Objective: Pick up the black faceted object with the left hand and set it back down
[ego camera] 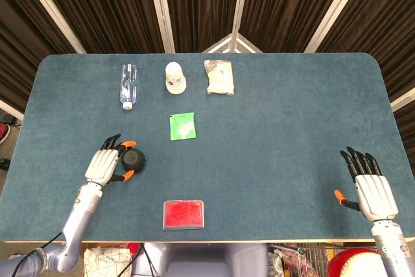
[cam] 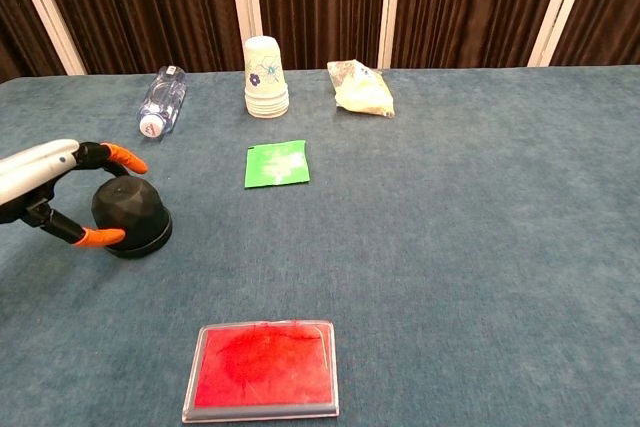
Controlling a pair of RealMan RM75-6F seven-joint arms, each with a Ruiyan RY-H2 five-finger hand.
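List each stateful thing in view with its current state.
Black faceted object: resting on the table, between the left hand's fingertips.
Left hand: fingers apart around the object; contact unclear.
Right hand: open, holding nothing.
Clear plastic bottle: lying on its side.
Stack of paper cups: upside down.

We read no text, brand or number in either view. Paper cup stack (cam: 266, 77) carries blue floral print, no lettering we can make out. Green packet (cam: 277, 164) shows pale markings, too blurred to read. Water bottle (cam: 161, 100) has clear body without legible label. Yellowish bag (cam: 361, 88) has small dark mark near top, illegible. Red card in clear sleeve (cam: 264, 368) shows plain red face, no writing visible.
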